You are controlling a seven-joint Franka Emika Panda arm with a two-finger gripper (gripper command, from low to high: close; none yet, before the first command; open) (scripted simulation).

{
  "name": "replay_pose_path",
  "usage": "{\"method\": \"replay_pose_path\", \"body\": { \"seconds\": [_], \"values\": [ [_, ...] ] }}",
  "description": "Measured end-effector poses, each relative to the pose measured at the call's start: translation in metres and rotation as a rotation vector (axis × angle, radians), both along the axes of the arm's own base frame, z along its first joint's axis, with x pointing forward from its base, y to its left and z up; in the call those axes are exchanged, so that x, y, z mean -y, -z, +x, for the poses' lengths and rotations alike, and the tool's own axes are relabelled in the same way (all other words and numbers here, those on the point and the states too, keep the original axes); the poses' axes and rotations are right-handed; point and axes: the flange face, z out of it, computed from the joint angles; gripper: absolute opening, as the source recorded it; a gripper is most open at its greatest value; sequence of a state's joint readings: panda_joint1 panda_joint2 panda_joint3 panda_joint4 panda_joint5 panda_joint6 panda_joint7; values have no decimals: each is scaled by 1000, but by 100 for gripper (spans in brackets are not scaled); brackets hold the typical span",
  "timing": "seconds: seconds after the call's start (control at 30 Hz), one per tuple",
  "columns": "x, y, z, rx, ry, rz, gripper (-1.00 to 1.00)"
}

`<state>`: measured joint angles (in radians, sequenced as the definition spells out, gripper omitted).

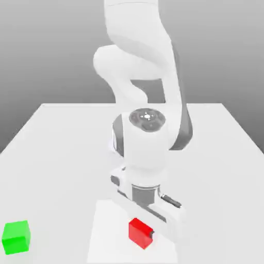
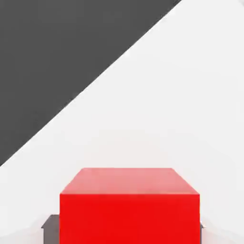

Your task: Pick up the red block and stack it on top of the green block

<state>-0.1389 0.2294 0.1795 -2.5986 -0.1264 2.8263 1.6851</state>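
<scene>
In the exterior view the end effector point(image 1: 141, 232) is gripping the red block point(image 1: 140, 233), above the desk point(image 1: 62, 170); the green block point(image 1: 16, 237) is sitting well apart, toward the exterior view's left; in the hand view the fingers point(image 2: 51, 229) are closing on opposite sides of the red block.

You could read no text, label, brand name, number or sign on any surface in either the exterior view or the hand view; no legible lettering stood anywhere before you.
</scene>
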Motion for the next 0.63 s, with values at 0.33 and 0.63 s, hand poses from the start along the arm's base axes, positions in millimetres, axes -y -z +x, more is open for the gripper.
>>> {"method": "replay_pose_path", "body": {
  "seconds": [0.33, 0.63],
  "values": [
    [181, -55, 21, -2, 395, 1, -100],
    [297, -9, 5, -3, 633, 1, 100]
  ]
}}
